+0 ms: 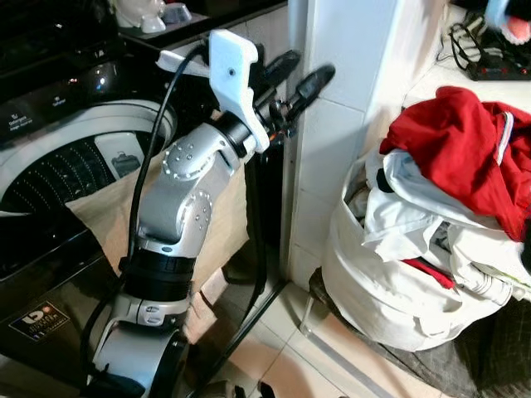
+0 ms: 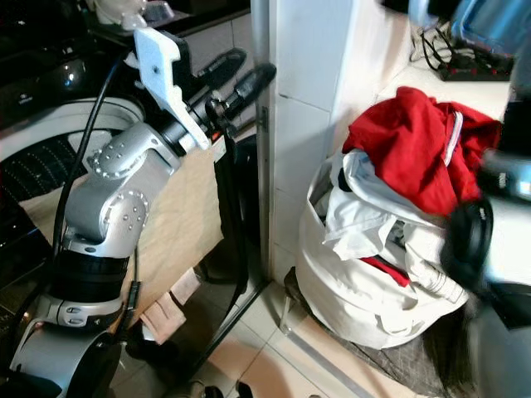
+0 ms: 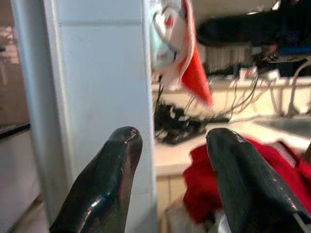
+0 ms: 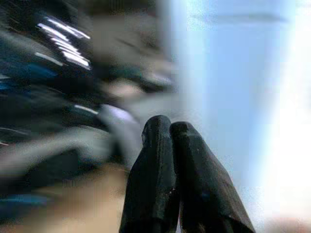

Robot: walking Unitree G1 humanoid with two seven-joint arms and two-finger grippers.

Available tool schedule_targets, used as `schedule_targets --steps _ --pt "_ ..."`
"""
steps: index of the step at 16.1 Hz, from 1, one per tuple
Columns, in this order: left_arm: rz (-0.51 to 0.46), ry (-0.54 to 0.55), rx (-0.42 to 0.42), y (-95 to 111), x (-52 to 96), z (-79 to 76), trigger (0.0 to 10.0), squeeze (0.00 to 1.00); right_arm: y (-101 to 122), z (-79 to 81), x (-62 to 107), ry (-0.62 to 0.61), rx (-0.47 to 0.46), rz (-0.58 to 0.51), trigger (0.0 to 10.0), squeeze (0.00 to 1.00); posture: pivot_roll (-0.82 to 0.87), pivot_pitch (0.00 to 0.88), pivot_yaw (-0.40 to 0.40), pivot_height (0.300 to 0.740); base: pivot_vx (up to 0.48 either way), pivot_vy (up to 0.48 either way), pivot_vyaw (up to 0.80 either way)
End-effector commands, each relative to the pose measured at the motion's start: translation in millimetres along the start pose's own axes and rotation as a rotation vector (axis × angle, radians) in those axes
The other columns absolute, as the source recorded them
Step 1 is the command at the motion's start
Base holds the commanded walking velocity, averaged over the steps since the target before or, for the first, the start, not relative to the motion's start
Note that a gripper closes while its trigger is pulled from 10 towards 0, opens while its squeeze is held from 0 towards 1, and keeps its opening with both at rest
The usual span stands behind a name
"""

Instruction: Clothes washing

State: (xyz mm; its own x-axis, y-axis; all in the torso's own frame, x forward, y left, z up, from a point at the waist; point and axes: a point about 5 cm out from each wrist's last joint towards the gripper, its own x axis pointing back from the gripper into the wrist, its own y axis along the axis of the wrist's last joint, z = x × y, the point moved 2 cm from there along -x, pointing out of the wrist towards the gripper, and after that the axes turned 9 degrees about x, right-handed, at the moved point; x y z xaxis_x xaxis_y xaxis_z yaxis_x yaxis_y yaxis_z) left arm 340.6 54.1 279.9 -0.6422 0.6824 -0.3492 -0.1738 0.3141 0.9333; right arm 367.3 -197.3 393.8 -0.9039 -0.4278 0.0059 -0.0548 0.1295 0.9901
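A red garment (image 1: 465, 145) is topping white clothes (image 1: 406, 203) in a white laundry bag (image 1: 365, 282), a beige cloth (image 1: 108, 220) is draping the black washing machine (image 1: 50, 108), beside a white-tiled pillar (image 1: 348, 75).

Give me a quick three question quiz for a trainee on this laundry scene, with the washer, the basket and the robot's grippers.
1. True or false: the left gripper is open and holds nothing.
2. Which garment lies on top of the pile in the white laundry basket? A) a blue towel B) a red garment C) a black sock
3. Fill in: the washing machine stands on the robot's ____ side of the white tiled pillar.

Key:
1. True; its fingers are spread apart with nothing between.
2. B
3. left
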Motion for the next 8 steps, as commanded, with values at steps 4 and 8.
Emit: schedule_targets --steps 4,8 --pt "0.213 0.079 -0.118 -32.3 25.7 23.5 10.0 0.0 -78.8 -56.3 22.9 -0.328 0.189 0.341 10.0 1.0 -0.12 0.0 0.057 0.74 0.0 0.0 0.0" --pt "0.276 0.1 -0.163 -42.4 30.8 31.7 10.0 0.0 -105.1 -70.5 37.1 -0.366 0.168 0.411 10.0 1.0 -0.13 0.0 0.077 0.74 0.0 0.0 0.0"
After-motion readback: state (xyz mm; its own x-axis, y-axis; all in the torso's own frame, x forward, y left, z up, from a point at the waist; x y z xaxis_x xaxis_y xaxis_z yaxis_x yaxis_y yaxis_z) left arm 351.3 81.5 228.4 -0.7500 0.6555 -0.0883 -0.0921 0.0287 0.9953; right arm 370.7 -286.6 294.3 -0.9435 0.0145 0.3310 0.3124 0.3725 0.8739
